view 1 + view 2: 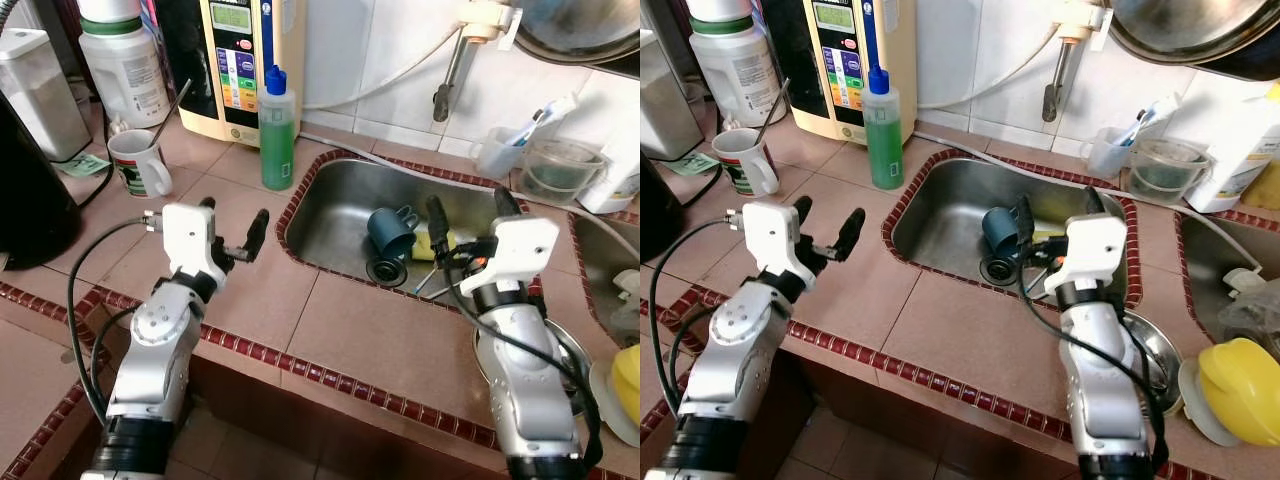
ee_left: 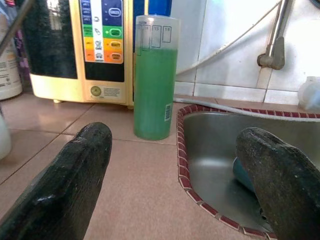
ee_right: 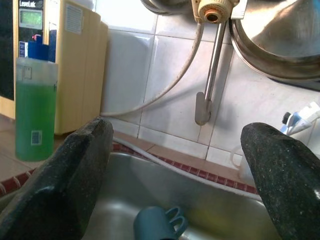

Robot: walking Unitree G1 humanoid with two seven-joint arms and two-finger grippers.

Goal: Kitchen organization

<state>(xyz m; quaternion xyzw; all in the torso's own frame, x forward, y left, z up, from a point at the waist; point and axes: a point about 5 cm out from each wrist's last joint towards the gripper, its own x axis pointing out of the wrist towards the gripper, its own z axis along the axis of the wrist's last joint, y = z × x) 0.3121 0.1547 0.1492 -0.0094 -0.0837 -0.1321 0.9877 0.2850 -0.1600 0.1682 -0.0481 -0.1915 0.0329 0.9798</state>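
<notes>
Both tools gape, right tool [image 1: 466,210] above sink's [image 1: 330,215] teal mug [image 1: 390,231]

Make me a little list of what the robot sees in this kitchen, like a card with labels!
place: tiled counter with a steel sink
in the sink: dark blue cup lying on its side, yellow sponge beside it
next to the sink: green soap bottle standing upright with a blue cap
farther left: white mug with a stick in it
left pincer: open, above the counter, holding nothing
right pincer: open, over the sink's near right edge, holding nothing
on the wall: tap
</notes>
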